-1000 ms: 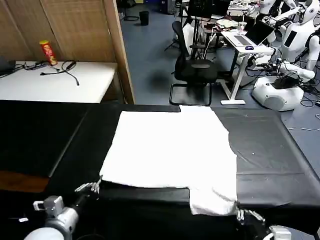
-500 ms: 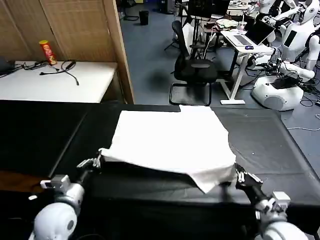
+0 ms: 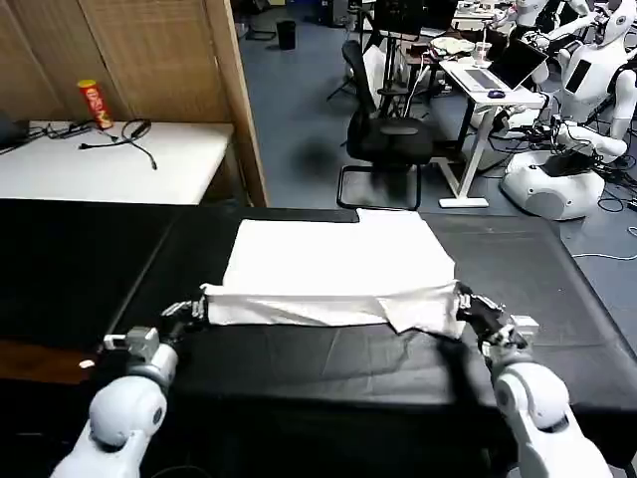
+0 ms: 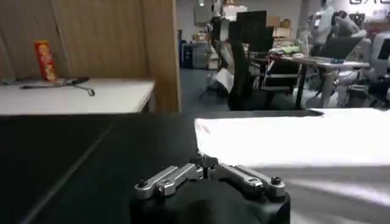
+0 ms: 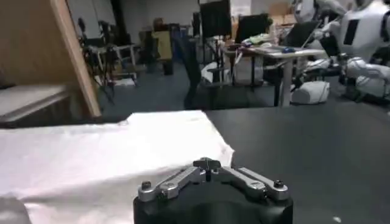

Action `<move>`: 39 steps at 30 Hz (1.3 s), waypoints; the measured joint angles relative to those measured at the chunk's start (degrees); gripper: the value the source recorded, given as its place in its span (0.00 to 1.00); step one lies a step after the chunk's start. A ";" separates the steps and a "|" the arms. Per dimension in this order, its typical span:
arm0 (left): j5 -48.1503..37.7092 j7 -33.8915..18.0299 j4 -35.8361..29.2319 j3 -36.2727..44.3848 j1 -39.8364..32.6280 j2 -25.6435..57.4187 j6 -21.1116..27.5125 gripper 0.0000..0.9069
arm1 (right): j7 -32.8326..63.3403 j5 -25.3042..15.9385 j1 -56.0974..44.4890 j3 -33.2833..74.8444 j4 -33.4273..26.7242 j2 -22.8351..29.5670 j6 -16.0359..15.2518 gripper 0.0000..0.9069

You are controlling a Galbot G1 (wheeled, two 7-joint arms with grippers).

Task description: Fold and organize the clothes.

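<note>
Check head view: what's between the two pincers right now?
The T-shirt's raised near edge spans the stretch from the left pincer to the right pincer, each shut on a corner; bare black table lies below it.

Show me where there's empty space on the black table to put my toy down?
The black table is bare left of the white T-shirt, and bare again to its right, toward the far right edge. The near strip between the two arms is also bare cloth. It is crowded at the shirt's near edge, where the left end effector and right end effector grip the corners.
</note>
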 joint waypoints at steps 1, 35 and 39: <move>-0.02 -0.01 0.62 0.36 -0.55 0.00 0.00 0.00 | -0.18 0.34 0.54 -0.19 -0.46 -0.07 0.38 0.00; -7.88 1.07 -0.33 0.85 2.60 0.52 4.09 0.16 | -4.36 -2.66 -18.05 4.48 13.33 -5.61 -8.50 0.48; -8.07 1.41 0.83 0.86 2.23 0.44 4.00 0.00 | -4.36 -2.55 -17.83 4.39 13.06 -5.69 -8.42 0.34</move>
